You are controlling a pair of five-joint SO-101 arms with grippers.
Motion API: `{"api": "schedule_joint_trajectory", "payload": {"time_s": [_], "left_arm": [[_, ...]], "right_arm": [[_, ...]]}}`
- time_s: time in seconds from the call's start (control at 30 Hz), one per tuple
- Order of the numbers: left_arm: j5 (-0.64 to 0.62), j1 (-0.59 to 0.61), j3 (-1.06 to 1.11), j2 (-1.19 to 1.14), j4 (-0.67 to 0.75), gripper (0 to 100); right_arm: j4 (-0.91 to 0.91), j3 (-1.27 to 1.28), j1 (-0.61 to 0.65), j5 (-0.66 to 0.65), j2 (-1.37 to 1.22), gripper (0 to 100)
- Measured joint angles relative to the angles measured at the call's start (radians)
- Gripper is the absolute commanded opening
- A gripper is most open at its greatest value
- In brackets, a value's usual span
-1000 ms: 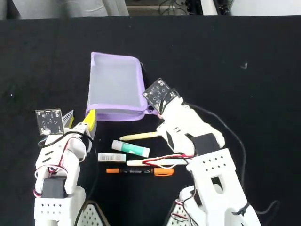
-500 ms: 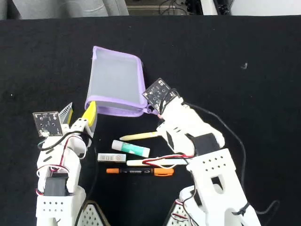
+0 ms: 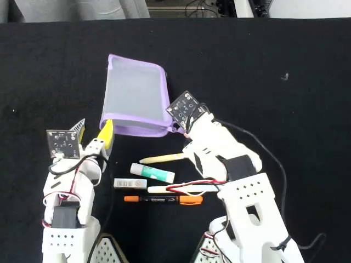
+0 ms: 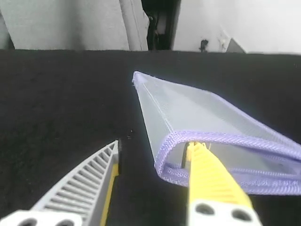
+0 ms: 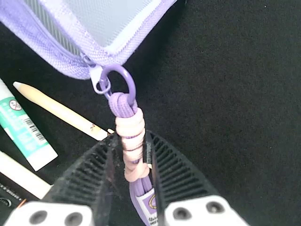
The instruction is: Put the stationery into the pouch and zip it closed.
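Observation:
The purple mesh pouch (image 3: 134,96) lies at the table's middle, its open mouth toward the arms. My left gripper (image 3: 94,126) is open at the mouth's left corner. Its yellow finger (image 4: 207,179) pokes just inside the pouch (image 4: 211,117); the grey finger (image 4: 87,186) stays outside. My right gripper (image 5: 130,139) is shut on the zipper pull strap (image 5: 128,127) at the pouch's right corner (image 3: 174,127). A wooden pencil (image 3: 163,158), a green-white tube (image 3: 152,172), a small white eraser (image 3: 130,183), a white pen (image 3: 175,189) and an orange-black marker (image 3: 163,199) lie between the arms.
The black table (image 3: 285,109) stretches wide to the right and behind the pouch. The right arm's body (image 3: 230,159) and its red cable hang over the white pen's end. A grey wall and furniture stand beyond the table's far edge.
The left gripper pushed forward and its yellow finger went into the pouch's mouth. The pouch slid slightly away and tilted. The right arm kept still on the strap.

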State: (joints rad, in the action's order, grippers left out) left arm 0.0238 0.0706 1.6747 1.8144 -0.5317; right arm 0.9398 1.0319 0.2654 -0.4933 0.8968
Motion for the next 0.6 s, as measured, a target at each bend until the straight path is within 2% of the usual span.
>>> {"api": "schedule_joint_trajectory", "payload": {"time_s": [0.33,0.6], "left_arm": [[0.023,-0.011,0.0,0.0,-0.003,24],[0.023,-0.011,-0.02,-0.006,-0.104,24]], "right_arm": [[0.0,0.0,0.0,0.0,0.0,1.1],[0.0,0.0,0.0,0.0,0.0,1.1]]}}
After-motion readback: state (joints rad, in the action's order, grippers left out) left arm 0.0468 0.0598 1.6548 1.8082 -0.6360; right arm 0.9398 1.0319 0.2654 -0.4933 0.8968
